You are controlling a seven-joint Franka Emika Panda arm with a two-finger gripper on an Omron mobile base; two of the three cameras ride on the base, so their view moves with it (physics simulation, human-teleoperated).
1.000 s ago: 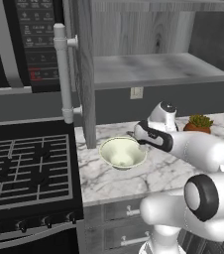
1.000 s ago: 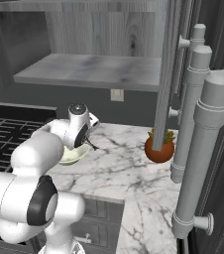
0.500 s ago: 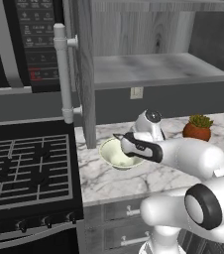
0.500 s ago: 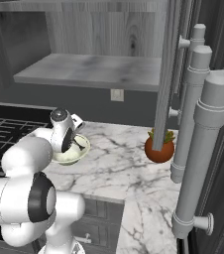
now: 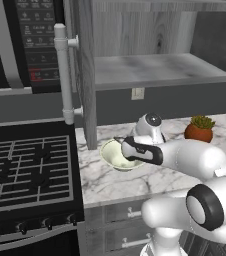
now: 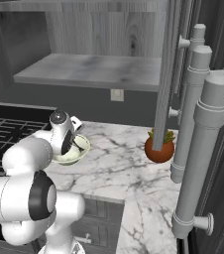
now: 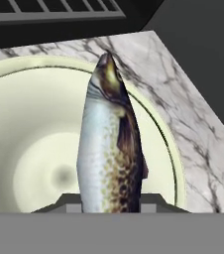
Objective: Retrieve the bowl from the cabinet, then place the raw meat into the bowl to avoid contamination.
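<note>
The cream-white bowl (image 5: 113, 157) (image 6: 80, 148) stands on the marble counter beside the stove. My gripper (image 5: 121, 144) (image 6: 70, 147) hangs over it, shut on the raw meat (image 7: 109, 144), a slender silver-brown fish that points away from the hand. In the hand view the fish sits between the two fingertips of the gripper (image 7: 109, 202), above the pale inside of the bowl (image 7: 29, 149) and toward its right rim. The grey wood-grain cabinet (image 5: 155, 70) (image 6: 94, 67) stands open above the counter, its shelf bare.
An orange-brown plant pot (image 5: 199, 131) (image 6: 159, 150) stands on the counter (image 5: 135, 182) to the right. The black stove (image 5: 25, 170) lies left of the bowl, the microwave (image 5: 35, 40) above it. The open cabinet door (image 5: 84, 75) hangs just left of the bowl.
The arm has swung left from near the plant pot, carrying the fish, and the hand now hangs over the bowl. The bowl has not moved.
</note>
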